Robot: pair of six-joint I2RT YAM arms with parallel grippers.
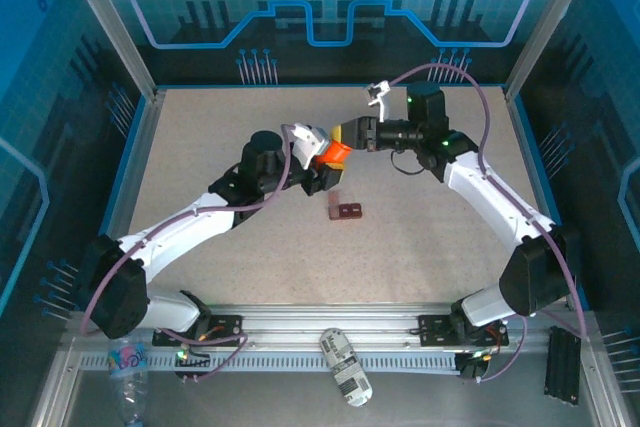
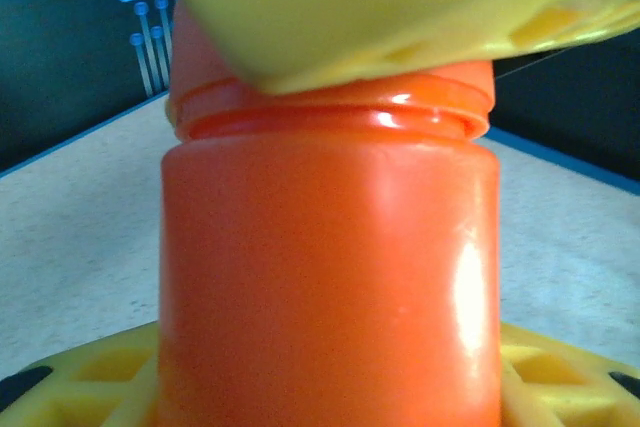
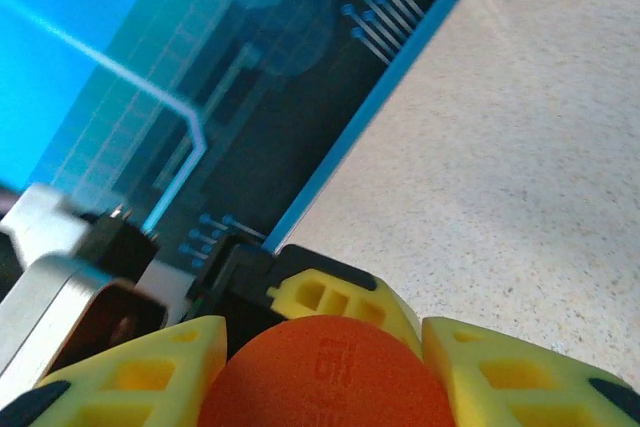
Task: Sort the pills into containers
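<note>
A bright orange bottle (image 1: 334,153) hangs above the table's middle, held between both arms. My left gripper (image 1: 322,165) is shut on its body, which stands tall across the left wrist view (image 2: 330,277) between my yellow fingers (image 2: 90,372). My right gripper (image 1: 352,135) is shut on the bottle's cap end (image 3: 325,377), with a yellow finger (image 3: 510,372) pressed on each side of the orange cap. The containers (image 1: 346,211), a small dark red-brown box with three wells, lie on the table just below the bottle. The pills are hidden.
Speckled beige table (image 1: 230,117) ringed by a blue rim and enclosure walls. On the near rail lie a clear plastic bottle (image 1: 128,367), a white labelled can (image 1: 345,367) and a black block (image 1: 563,365).
</note>
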